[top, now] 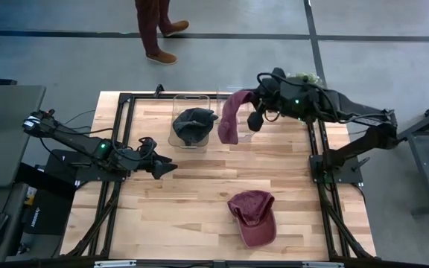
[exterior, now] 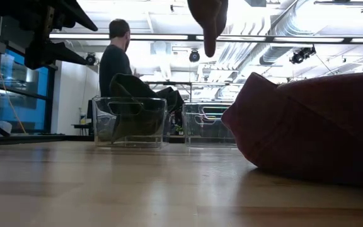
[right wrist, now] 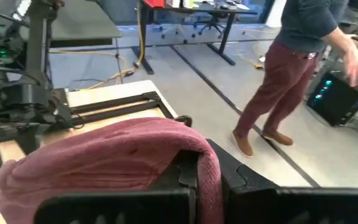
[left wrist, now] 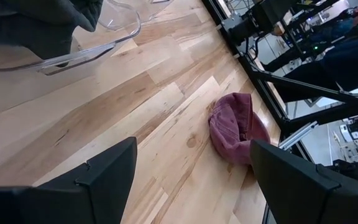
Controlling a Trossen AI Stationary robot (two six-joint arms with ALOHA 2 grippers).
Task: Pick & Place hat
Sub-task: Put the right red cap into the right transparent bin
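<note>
A maroon hat [top: 229, 119] hangs from my right gripper [top: 253, 113] over the far middle of the table, above a clear bin [exterior: 208, 123]; its lower tip [exterior: 209, 28] shows at the top of the low view. A second maroon hat [top: 253, 216] lies flat on the near part of the table. A dark hat [top: 193, 124] sits in the left clear bin [top: 177, 138]. My left gripper [top: 164, 167] is open and waits low over the table's left middle, touching nothing. My right gripper is shut on the held maroon hat [right wrist: 104, 155], pinching a fold at its edge [right wrist: 211, 171] between the two fingers. The hat is lifted clear of the table and bins. It hangs slack from the fingers, out toward the table's left.
The two clear bins stand side by side at the far middle. A black frame [top: 125, 104] borders the wooden table. A person [top: 155, 30] stands beyond the far edge. Bare wood lies between the bins and the near hat [left wrist: 236, 127].
</note>
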